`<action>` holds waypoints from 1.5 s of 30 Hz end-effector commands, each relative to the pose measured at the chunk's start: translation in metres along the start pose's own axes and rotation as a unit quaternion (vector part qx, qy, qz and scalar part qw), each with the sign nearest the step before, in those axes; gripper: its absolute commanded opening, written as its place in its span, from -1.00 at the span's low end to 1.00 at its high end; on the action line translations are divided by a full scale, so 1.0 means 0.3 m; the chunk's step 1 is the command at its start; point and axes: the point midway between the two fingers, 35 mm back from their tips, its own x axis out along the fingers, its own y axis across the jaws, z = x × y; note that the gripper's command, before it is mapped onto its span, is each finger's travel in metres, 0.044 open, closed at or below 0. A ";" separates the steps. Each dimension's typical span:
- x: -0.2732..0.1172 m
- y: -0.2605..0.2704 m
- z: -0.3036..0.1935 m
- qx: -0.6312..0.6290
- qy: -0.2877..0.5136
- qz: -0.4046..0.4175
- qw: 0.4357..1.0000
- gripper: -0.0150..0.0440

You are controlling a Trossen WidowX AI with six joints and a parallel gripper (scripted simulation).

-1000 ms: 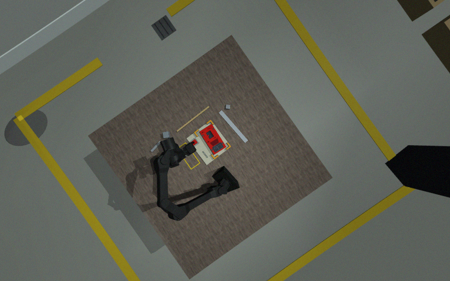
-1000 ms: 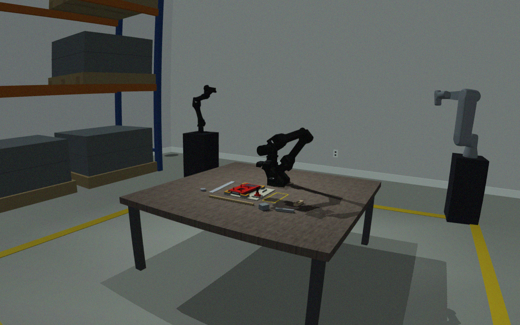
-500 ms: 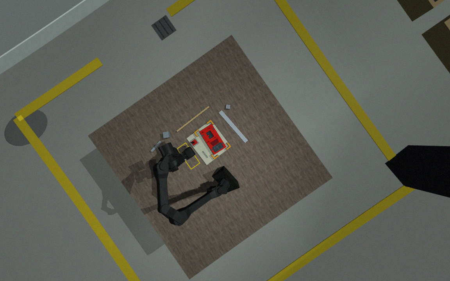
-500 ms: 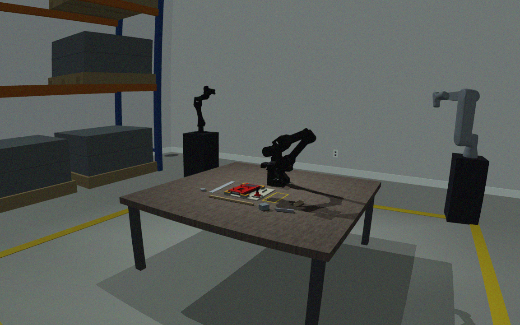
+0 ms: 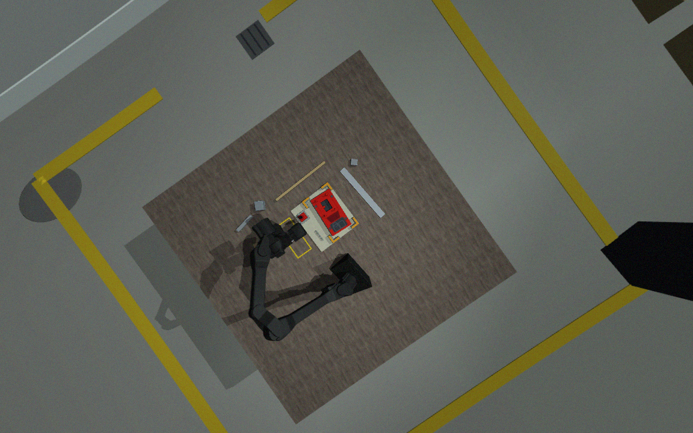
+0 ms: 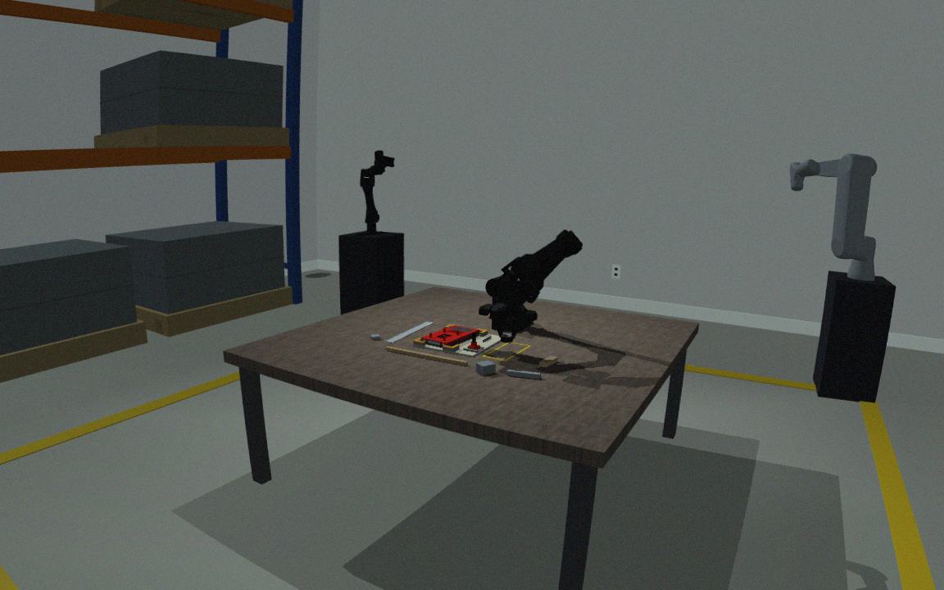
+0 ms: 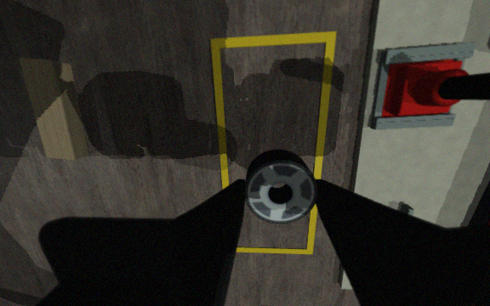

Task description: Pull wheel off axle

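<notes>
The wheel (image 7: 280, 194) is clamped by its rim in the pincer (image 7: 280, 187), bore facing up, and is held above the desk (image 7: 143, 183) over the yellow box (image 7: 270, 140), near its right line, so it can be lowered inside. The axle (image 7: 475, 85) stands bare.
</notes>
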 end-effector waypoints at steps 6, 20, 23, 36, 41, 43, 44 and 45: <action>0.128 0.007 -0.014 0.002 0.001 0.005 1.000 -0.49; 0.097 0.006 -0.013 0.000 0.004 0.002 1.000 0.53; 0.037 0.004 -0.010 0.001 0.003 0.002 1.000 0.53; -0.133 -0.053 -0.097 0.004 -0.001 0.000 1.000 0.97; -0.216 -0.110 -0.241 0.004 0.002 0.000 1.000 1.00; -0.233 -0.120 -0.278 0.004 0.003 0.002 1.000 1.00; -0.235 -0.121 -0.283 0.004 0.003 0.002 1.000 1.00; -0.235 -0.121 -0.283 0.004 0.003 0.002 1.000 1.00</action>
